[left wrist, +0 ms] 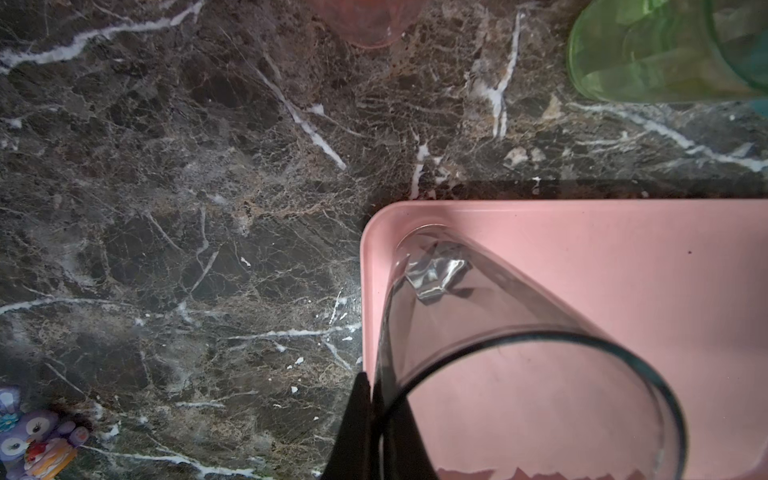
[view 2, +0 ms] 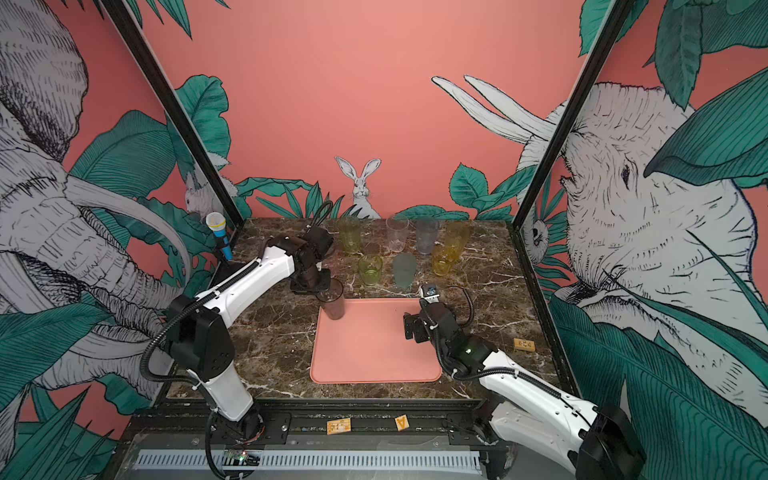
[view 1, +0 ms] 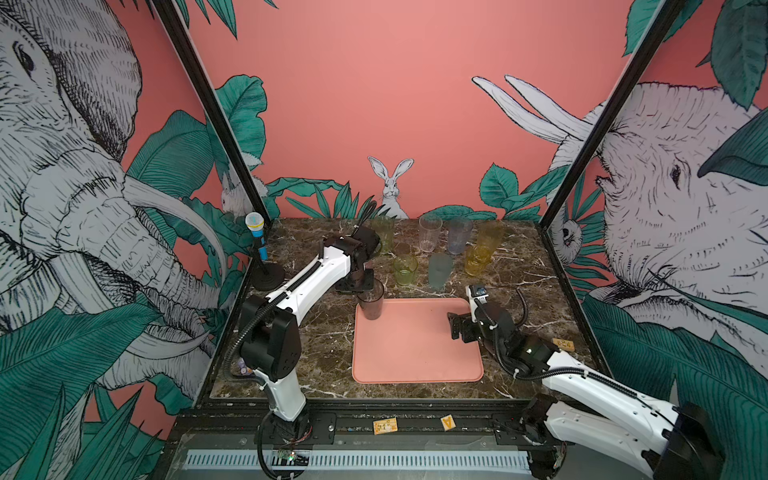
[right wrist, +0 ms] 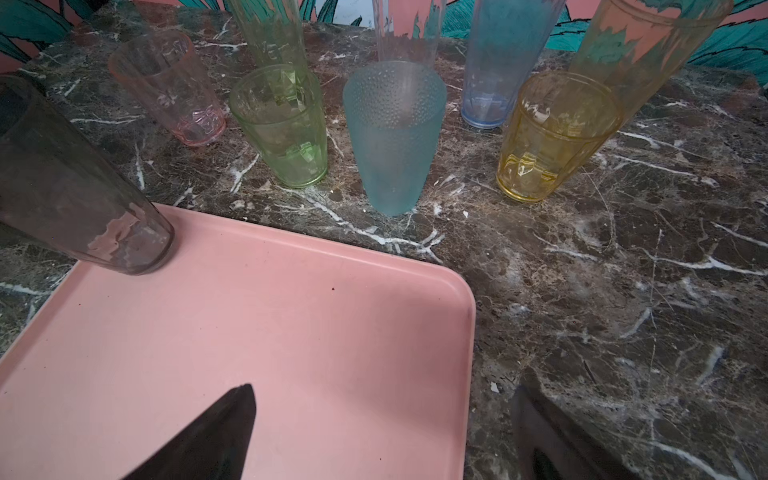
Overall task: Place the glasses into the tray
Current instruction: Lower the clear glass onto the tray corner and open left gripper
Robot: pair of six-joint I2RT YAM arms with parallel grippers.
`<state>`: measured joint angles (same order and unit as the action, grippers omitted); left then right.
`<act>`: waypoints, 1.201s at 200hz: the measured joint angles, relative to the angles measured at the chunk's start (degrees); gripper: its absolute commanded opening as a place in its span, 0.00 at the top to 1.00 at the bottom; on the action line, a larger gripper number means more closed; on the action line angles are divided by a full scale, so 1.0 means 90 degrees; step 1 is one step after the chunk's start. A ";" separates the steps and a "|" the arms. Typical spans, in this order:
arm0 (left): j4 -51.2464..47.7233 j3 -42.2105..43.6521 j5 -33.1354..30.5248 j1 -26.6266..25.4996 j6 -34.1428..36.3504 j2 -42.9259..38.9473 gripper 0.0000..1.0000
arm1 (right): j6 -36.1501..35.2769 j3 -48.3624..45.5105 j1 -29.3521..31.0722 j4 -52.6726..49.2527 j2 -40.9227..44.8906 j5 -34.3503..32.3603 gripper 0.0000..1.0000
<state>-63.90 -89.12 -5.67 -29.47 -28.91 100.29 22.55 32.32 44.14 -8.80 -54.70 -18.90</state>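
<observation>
The salmon-pink tray (view 1: 415, 353) (view 2: 374, 357) lies at the table's front middle. A tall smoky grey glass (view 1: 371, 306) (view 2: 335, 304) (left wrist: 490, 328) (right wrist: 79, 195) stands with its base in the tray's far left corner. My left gripper (view 1: 365, 287) (left wrist: 376, 399) is shut on its rim, one finger inside and one outside. My right gripper (view 1: 455, 328) (right wrist: 382, 390) hangs open and empty over the tray's right edge (right wrist: 467, 332). Behind the tray stand a short green glass (view 1: 405, 269), a teal-grey one (view 1: 439, 270), a short amber one (view 1: 477, 259) and a pink one (right wrist: 174, 91).
A back row holds tall green (view 1: 383, 232), clear (view 1: 430, 232), lilac-blue (view 1: 459, 236) and amber (view 1: 490, 237) glasses. A blue toy microphone (view 1: 255, 237) on a black stand is at the far left. A wooden tile (view 1: 563, 344) lies right, a purple toy (left wrist: 33, 436) front left.
</observation>
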 measured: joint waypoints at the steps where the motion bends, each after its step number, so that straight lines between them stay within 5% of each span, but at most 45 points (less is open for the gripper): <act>1: 0.0000 0.0000 0.0000 0.0000 0.0000 0.0005 1.00 | 0.0000 0.0000 0.0000 0.0000 -0.0002 -0.0002 0.02; 29: 0.0000 0.0000 -0.0007 0.0000 -0.0002 0.0058 0.99 | 0.0000 0.0000 0.0000 0.0000 -0.0078 -0.0002 0.02; 150: -0.0027 -0.0041 -0.0049 0.0002 0.0012 0.0061 0.61 | 0.0010 0.0000 -0.0002 0.0000 -0.0090 -0.0017 0.02; 240: -0.0248 -0.0816 -0.0352 0.0005 0.0087 -0.0240 0.45 | 0.0024 0.0000 0.0000 -0.0002 -0.0087 -0.0024 0.02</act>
<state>-66.13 -96.47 -8.84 -29.43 -28.12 98.13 22.76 32.32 44.14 -8.82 -55.48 -19.11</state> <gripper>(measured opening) 0.535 0.983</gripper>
